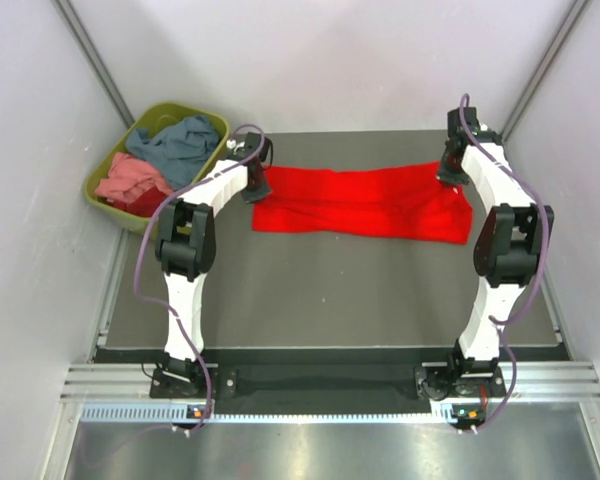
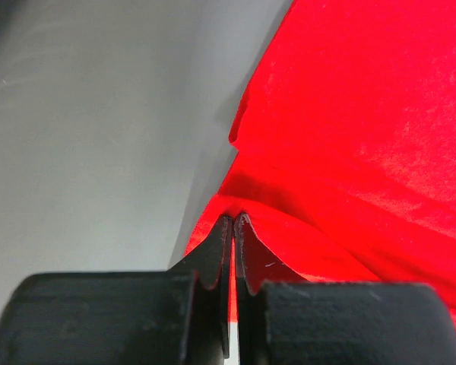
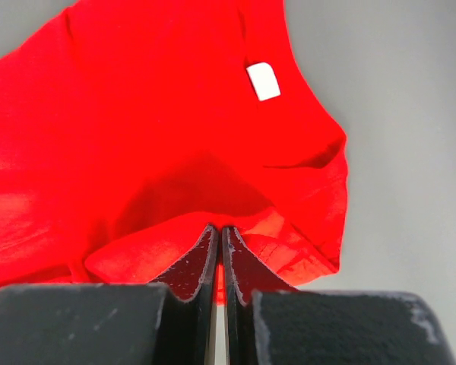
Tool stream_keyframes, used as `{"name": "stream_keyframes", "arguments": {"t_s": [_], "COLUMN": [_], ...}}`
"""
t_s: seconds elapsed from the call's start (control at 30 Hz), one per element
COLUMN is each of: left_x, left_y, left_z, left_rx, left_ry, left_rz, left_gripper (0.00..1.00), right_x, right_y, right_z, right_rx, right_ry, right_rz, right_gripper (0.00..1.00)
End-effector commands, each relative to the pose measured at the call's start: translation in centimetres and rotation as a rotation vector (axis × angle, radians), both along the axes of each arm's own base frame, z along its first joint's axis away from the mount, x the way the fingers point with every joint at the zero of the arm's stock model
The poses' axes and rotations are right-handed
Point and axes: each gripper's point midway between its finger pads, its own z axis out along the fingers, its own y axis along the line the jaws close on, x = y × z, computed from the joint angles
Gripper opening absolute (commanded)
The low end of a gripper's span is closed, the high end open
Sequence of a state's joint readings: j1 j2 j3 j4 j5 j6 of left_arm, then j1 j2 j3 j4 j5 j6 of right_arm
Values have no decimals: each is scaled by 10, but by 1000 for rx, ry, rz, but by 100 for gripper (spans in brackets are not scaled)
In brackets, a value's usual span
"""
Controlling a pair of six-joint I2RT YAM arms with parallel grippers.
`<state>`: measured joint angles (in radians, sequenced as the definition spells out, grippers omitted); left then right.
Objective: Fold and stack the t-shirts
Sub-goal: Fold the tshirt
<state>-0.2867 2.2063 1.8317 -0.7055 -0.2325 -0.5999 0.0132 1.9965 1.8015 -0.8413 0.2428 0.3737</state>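
Note:
A bright red t-shirt (image 1: 365, 203) lies spread across the far part of the grey table, folded into a long band. My left gripper (image 1: 257, 187) is shut on its left edge; in the left wrist view the cloth (image 2: 349, 152) is pinched between the fingertips (image 2: 233, 222). My right gripper (image 1: 452, 173) is shut on its right edge; the right wrist view shows red cloth (image 3: 137, 129) in the jaws (image 3: 218, 230) and the white neck label (image 3: 263, 81). A slate blue-grey shirt (image 1: 180, 145), a salmon pink shirt (image 1: 132, 177) and a darker red one (image 1: 140, 203) lie bunched in the tub.
An olive-green plastic tub (image 1: 206, 115) stands at the far left, on the table's corner. White walls close in the back and both sides. A metal rail (image 1: 330, 385) runs along the near edge by the arm bases.

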Motion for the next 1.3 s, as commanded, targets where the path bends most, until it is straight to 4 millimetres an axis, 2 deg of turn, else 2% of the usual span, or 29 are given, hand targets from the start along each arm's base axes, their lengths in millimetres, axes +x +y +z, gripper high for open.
{"name": "stream_keyframes", "arguments": {"t_s": [0.0,0.17,0.4,0.63,1.03,1.13,1.27], "left_x": [12,13,17,20,19,19,22], "left_y": [9,10,15,11,22,21,16], "left_z": [7,2,3,4,-11,-8,1], "left_rx": [40,49,74,58,97,92,63], "left_ry": [-32,-15,-19,-24,13,6,-11], "left_rz": [8,11,21,12,31,31,12], "left_gripper": [0,0,0,0,0,0,0], "right_x": [12,25,30,49,60,59,68], "right_y": [-3,-6,-15,-14,-27,-28,-18], "right_z": [17,15,14,28,4,4,1], "right_rx": [-41,-55,-83,-94,-138,-145,-95], "right_ry": [-45,-55,-61,-129,-86,-89,-111], "right_rz": [-1,-3,-34,-16,-31,-38,1], "right_gripper": [0,0,0,0,0,0,0]}}
